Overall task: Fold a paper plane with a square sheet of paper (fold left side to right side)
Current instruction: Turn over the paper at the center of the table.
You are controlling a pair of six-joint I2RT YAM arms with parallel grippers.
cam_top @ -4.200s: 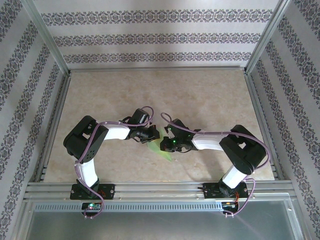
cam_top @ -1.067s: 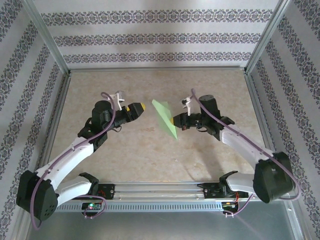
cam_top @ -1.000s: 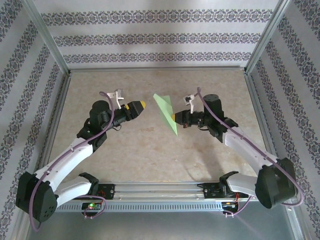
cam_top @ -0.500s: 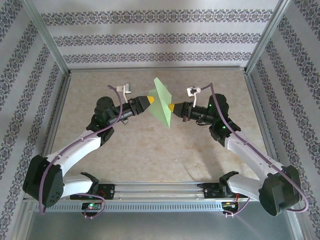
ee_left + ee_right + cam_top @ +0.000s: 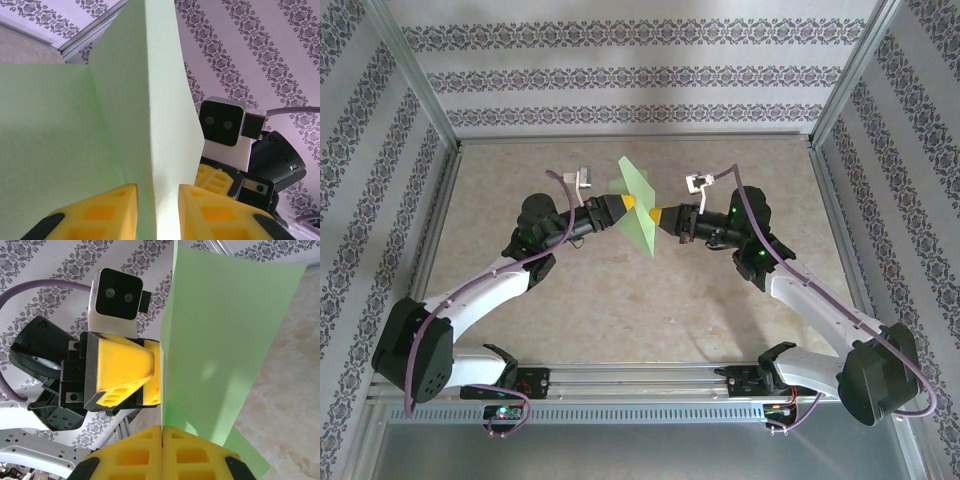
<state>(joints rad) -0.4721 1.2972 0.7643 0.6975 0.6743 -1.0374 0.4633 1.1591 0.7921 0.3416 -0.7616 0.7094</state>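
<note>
Sheet of paper (image 5: 640, 190), light green and creased, stood on edge in the air above the middle of the table (image 5: 620, 310), between both raised arms. Right gripper (image 5: 657, 214), on its right, had jaws fully closed, pinching the sheet's edge. Left gripper (image 5: 620, 205), opposite on its left, had jaws narrowed astride a fold; could not tell whether they clamped it.

Nothing legible anywhere. Green paper (image 5: 638, 205) is blank on both faces, wallpaper (image 5: 640, 75) is ornament print only, and the wrist camera housing (image 5: 115, 292) carries no readable markings.
</note>
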